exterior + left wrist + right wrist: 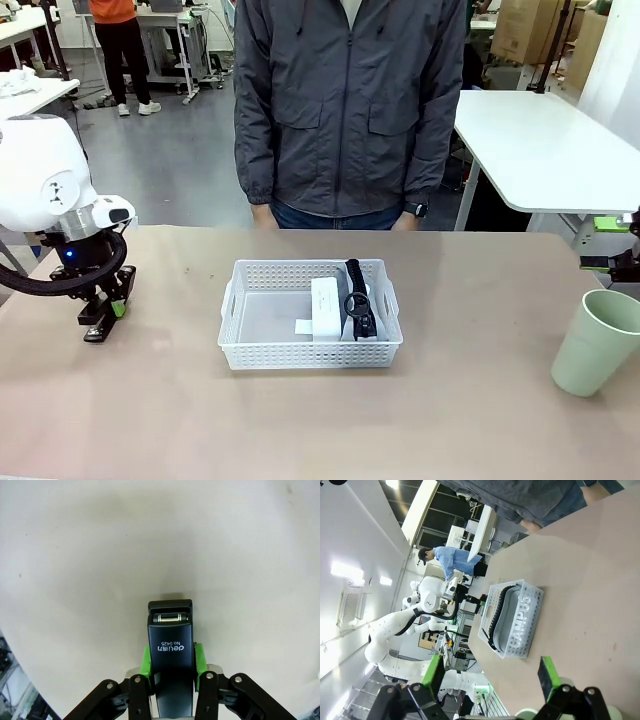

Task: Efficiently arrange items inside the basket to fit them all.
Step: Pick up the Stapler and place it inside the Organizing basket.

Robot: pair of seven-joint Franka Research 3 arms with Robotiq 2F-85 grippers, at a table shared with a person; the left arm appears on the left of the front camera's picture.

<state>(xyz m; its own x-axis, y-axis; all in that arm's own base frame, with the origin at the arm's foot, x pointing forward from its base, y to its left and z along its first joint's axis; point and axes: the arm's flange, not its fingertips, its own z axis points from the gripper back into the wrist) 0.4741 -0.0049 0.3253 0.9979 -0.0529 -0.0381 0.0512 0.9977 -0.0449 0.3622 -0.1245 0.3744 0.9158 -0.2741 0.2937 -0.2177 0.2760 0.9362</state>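
Left gripper (172, 659) clenched on the black stapler (170, 630), at the basket's (300, 355) nine o'clock.
Stapler's rear cut off at six o'clock between the pads (146, 660); right gripper (491, 674) splayed, empty.

Basket (310, 352): white, shallow, lattice sides, mid-table, long side facing the near edge.
White box (325, 308): lies flat inside the basket, right of centre.
Grey pouch (368, 296): in the basket just right of the box, against the right wall, with its black strap (352, 275) running over the top.
Cup (597, 342): pale green, upright on the table's right end, well apart from the basket.
Stapler (170, 650): black, at the table's left end, level, clamped between green fingers (145, 660). Contact with the table unclear.
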